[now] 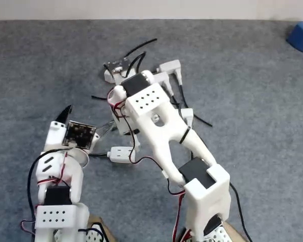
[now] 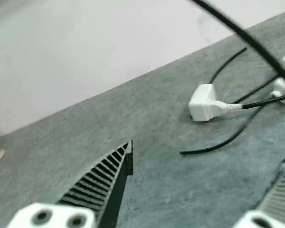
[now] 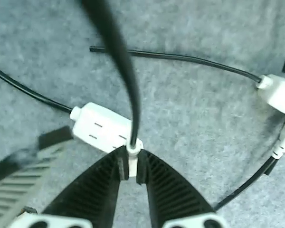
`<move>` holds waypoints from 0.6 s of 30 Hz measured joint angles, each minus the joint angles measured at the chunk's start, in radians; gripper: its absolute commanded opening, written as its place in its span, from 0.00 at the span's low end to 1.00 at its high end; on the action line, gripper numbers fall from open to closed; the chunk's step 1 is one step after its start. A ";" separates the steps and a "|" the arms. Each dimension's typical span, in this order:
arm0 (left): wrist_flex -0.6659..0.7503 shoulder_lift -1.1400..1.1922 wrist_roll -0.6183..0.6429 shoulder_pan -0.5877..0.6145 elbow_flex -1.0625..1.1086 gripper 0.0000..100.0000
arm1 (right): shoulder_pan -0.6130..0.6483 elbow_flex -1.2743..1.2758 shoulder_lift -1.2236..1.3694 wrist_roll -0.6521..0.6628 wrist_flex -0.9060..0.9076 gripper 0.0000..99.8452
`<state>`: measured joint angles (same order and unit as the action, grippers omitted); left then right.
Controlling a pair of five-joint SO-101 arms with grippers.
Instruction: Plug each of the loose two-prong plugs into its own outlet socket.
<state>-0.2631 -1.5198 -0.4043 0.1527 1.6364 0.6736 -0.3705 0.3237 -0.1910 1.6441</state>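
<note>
Plug (image 3: 133, 148), white two-prong, clamped between the narrow-set fingertips of right gripper (image 3: 132, 166), just beside outlet socket (image 3: 102, 128) at mid-worktop (image 1: 252, 75). Left gripper (image 2: 209, 159) spread wide, holding nothing, toward the worktop's left edge

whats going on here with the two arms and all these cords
Two robot arms are working among plugs and outlets scattered on a grey carpet. The right gripper is shut on a small white plug with a black cord, right beside a white outlet socket, and the plug does not look inserted yet. The left gripper is open and holds nothing, well above the carpet. Another white connector lies loose.
</note>
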 measured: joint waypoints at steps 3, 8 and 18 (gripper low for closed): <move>0.000 0.000 0.000 0.078 0.000 0.42 | -0.029 0.000 0.000 0.000 -0.002 0.01; 0.040 0.000 0.000 0.249 0.000 0.42 | -0.110 0.000 0.000 0.063 -0.008 0.01; 0.049 0.000 0.000 0.339 0.049 0.43 | -0.101 0.023 -0.175 0.018 -0.066 0.01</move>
<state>-0.2140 -1.5198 -0.4043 0.4918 1.6855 0.5723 -0.3475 0.1488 -0.1726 1.5781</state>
